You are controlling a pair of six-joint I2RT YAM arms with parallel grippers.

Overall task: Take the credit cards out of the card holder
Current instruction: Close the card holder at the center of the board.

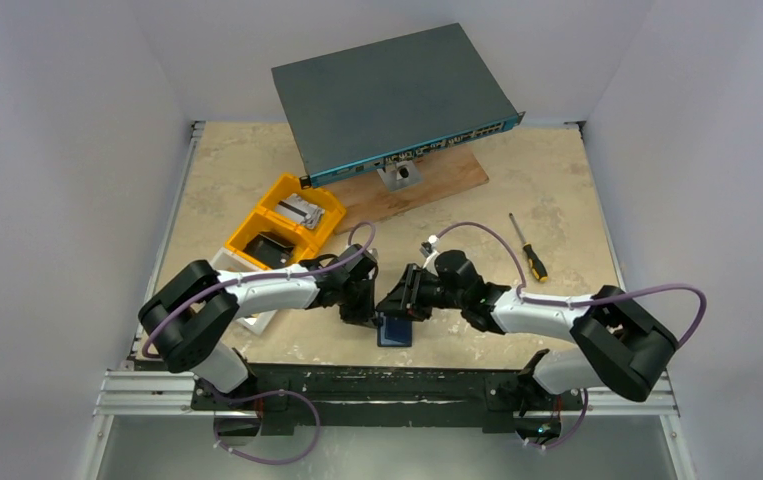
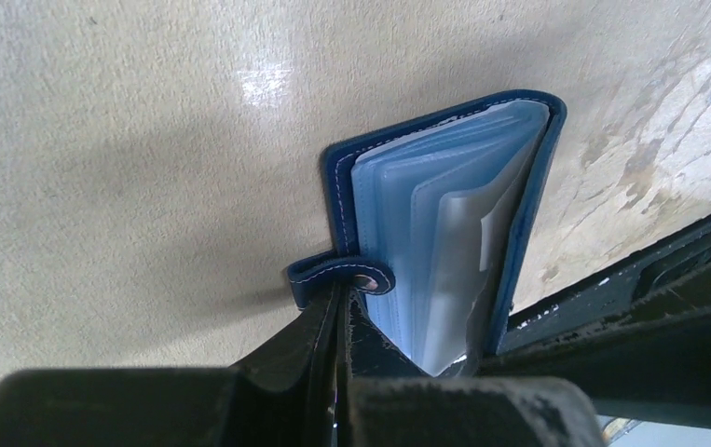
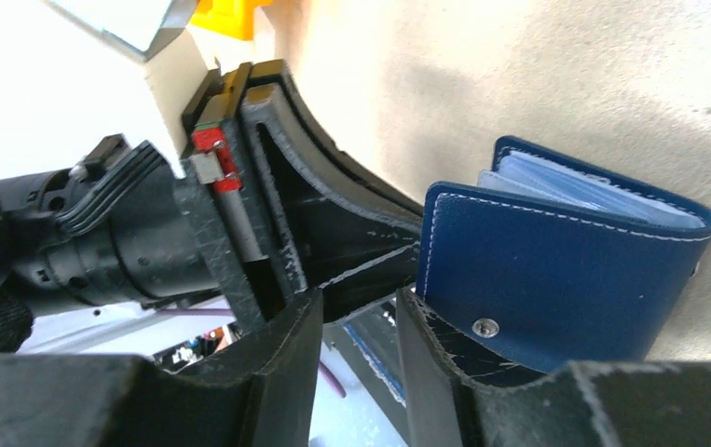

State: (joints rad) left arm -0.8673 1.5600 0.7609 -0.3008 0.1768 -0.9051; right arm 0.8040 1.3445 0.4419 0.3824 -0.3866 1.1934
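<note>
- Left wrist view: the left gripper's (image 2: 340, 307) fingers are seen clamped on the holder's tab (image 2: 333, 273), with clear sleeves (image 2: 426, 233) fanned at 1 o'clock.
- Right wrist view: the right gripper's (image 3: 359, 307) fingers are held apart with nothing clamped, and the cover stud (image 3: 485, 327) is shown at 4 o'clock.
- Top view: the holder (image 1: 394, 331) is placed at the table's (image 1: 557, 200) 6 o'clock, between both grippers.

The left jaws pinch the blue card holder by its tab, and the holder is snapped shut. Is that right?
Not quite. The left jaws do pinch the card holder by its tab, but the holder is unfastened and open, its clear sleeves fanned out. The left wrist view shows this.
</note>
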